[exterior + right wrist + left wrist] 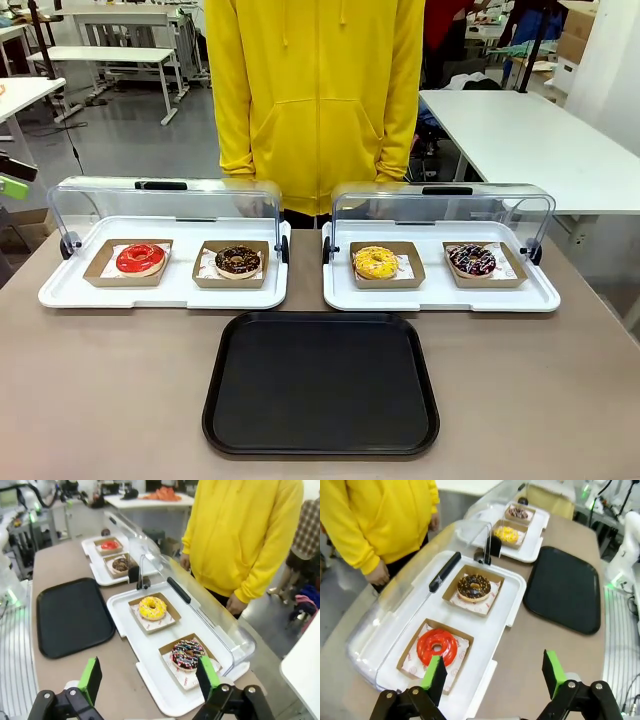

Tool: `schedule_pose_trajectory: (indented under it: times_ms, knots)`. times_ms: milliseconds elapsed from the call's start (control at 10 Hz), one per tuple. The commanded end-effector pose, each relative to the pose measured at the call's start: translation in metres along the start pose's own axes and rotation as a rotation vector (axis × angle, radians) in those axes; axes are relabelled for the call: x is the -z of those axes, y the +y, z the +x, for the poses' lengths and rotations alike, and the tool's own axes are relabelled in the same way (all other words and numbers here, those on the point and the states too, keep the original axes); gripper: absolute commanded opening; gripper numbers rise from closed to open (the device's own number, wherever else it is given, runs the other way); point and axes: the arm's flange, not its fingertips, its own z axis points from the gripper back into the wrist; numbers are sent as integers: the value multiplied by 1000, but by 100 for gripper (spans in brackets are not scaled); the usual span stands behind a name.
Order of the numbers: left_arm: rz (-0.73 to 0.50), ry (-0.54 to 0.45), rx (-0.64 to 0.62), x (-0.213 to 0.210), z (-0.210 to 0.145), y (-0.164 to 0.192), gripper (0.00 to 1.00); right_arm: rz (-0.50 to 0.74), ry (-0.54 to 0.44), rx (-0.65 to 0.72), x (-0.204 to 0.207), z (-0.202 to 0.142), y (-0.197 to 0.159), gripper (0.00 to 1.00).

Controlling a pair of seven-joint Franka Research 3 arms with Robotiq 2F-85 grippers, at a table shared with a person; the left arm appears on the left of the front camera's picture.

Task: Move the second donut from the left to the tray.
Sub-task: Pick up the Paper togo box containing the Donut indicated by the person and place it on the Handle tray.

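The chocolate-glazed donut with light specks (238, 261) sits in its brown cardboard holder, second from the left, on the left white tray (70, 292). It appears too in the left wrist view (474, 587) and far off in the right wrist view (121, 564). The black tray (321, 383) lies bare on the table in front of both white trays, also seen from the wrists (565, 587) (70, 615). My left gripper (494, 672) hangs open above the table edge near the red donut. My right gripper (149, 677) is open near the sprinkled donut.
A red-glazed donut (140, 259) lies left of the chocolate one. The right white tray (540, 297) holds a yellow donut (375, 262) and a dark sprinkled donut (472, 260). Both clear lids (165, 200) stand open. A person in a yellow hoodie (315, 90) stands behind the table.
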Motion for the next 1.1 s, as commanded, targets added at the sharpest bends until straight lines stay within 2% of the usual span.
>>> schedule_pose_trajectory:
  times_ms: [0,600,800,1000]
  knots:
    - [-6,-54,39,-1,3,0,100,19,-24,-15,1,-4,-9,100]
    - [1,-34,-4,15,8,1,100,-2,-36,28,2,-10,-18,100]
    - [19,-35,-58,16,7,5,100,-15,-41,41,0,-17,-19,100]
    - [21,-59,-21,14,6,6,100,-13,-44,27,0,-20,-18,100]
